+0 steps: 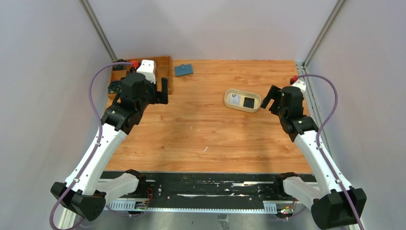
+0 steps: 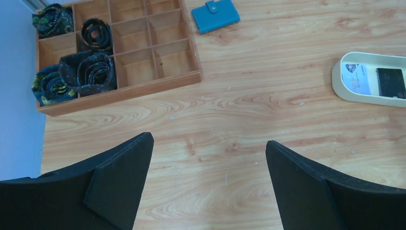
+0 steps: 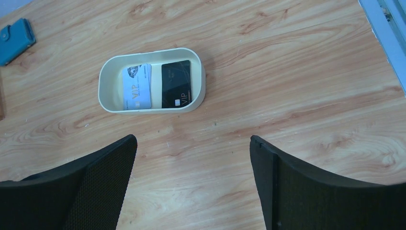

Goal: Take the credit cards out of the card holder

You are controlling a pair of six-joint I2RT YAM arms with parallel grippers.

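Left pincer and right pincer are held spread above the desk, nothing pinched. The holder is seen closed near the far edge, beside the box; a white card and a black card are laid in the tray.

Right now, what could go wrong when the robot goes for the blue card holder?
The card holder lies flat and closed, so the left fingers might just push it along the table. It sits close to the wooden box, which they could bump. The right fingers hover near the cream tray and could knock it.
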